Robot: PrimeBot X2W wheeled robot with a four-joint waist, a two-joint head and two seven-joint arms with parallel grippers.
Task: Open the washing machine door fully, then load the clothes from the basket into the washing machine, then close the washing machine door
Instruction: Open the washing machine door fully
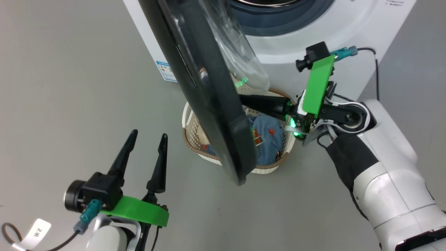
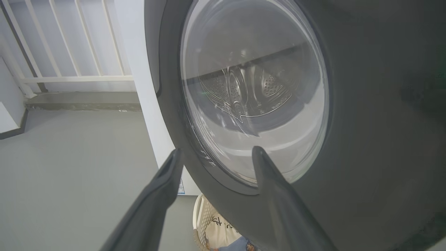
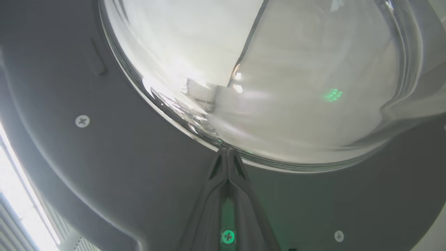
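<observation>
Right hand (image 3: 228,150): clenched shut, holding nothing; paired fingertips at the seam of bowl and ring, inner face of the black-ringed round glass washing machine door (image 1: 209,104).
Left hand (image 1: 149,134): released, spread wide, facing the door's outer side, apart from it.
Door: part-open, hanging over the cream perforated plastic basket (image 1: 271,169).
Clothes: blue bear-print garment (image 1: 268,139) in the basket, on the floor before the white front-loading washing machine (image 1: 313,38).
Step, judged: finish the swing. Push on the ring, not the slick glass; follow the hinge arc.
</observation>
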